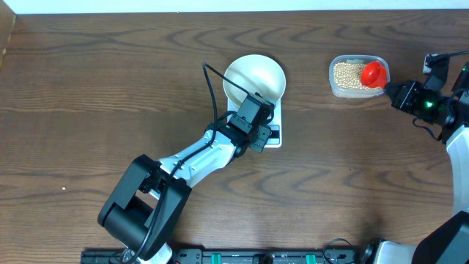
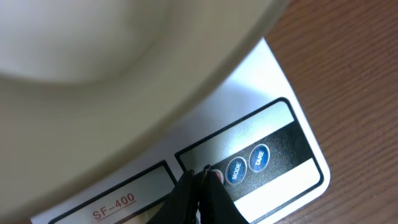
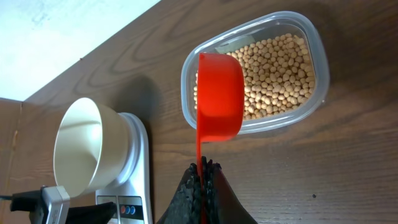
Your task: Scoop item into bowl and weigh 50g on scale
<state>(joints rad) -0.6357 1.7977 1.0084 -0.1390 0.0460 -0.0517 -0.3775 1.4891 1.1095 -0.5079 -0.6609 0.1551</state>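
The white bowl (image 1: 254, 78) stands empty on the white scale (image 1: 275, 139). My left gripper (image 1: 264, 136) is shut with nothing in it. Its tips (image 2: 202, 174) rest on the scale's (image 2: 273, 118) button panel, at a small red button left of the blue MODE button (image 2: 235, 171). The bowl (image 2: 124, 62) fills the upper left wrist view. My right gripper (image 3: 202, 167) is shut on the thin handle of a red scoop (image 3: 219, 96). The scoop's cup hangs over a clear tub (image 3: 314, 53) filled with beige beans (image 3: 280, 68).
The tub (image 1: 357, 76) sits at the back right of the brown wooden table, right of the bowl. The left arm stretches from the front edge up to the scale. A pale wall runs along the table's far edge.
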